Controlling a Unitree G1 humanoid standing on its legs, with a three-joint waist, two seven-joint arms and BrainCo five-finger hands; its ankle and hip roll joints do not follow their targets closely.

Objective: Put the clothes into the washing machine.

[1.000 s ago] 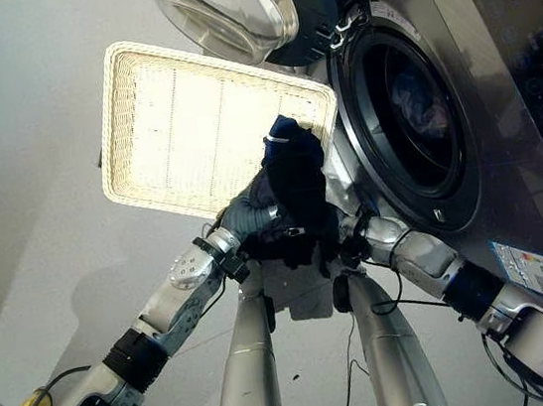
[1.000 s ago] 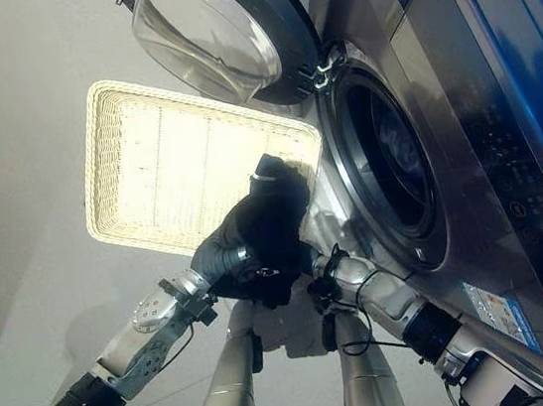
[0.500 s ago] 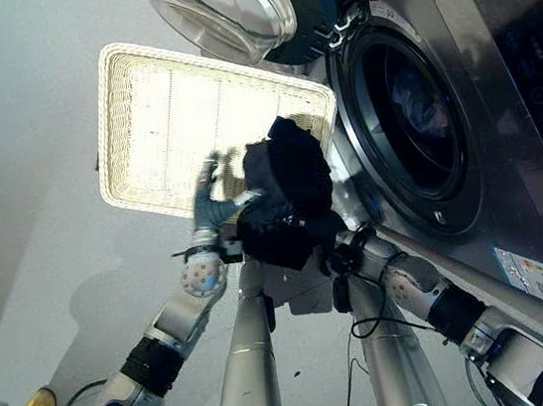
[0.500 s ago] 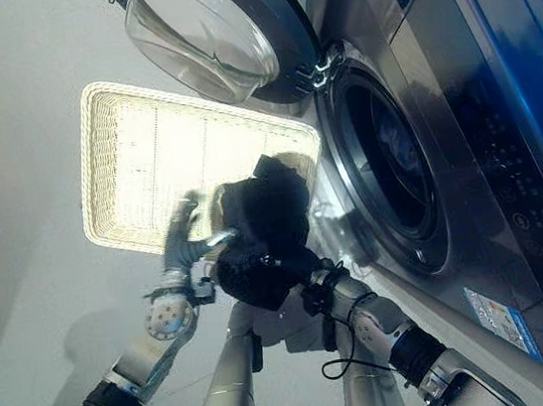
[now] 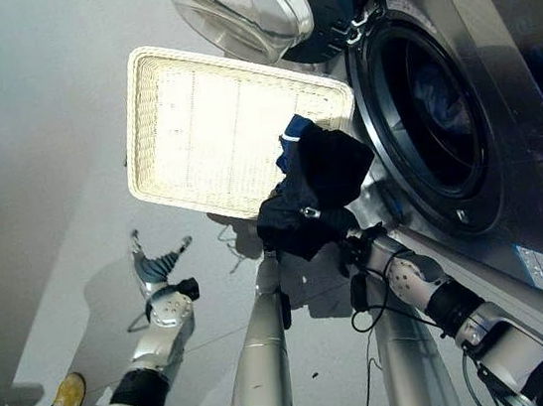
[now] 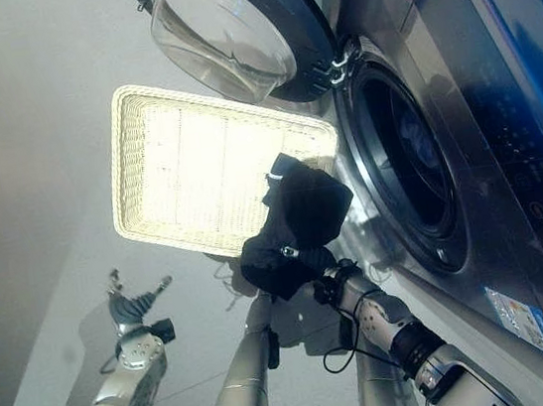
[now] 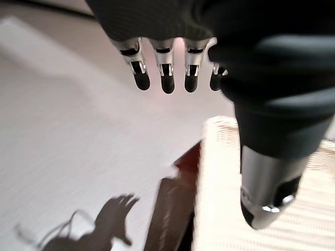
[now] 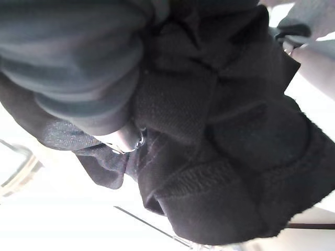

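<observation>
Floor (image 5: 34,144): lying pale grey beside the washing machine (image 5: 496,83).
Basket (image 5: 212,131): sitting on a dark reddish-brown support just beside the washing machine, below its swung-open door (image 5: 256,10).
Right hand (image 8: 78,68): gripping the dark clothes (image 5: 315,187), holding the bundle near the washing machine's drum opening (image 5: 436,121).
Left hand (image 5: 155,268): hovering well apart from the washing machine, fingers spreading straight, carrying nothing.
</observation>
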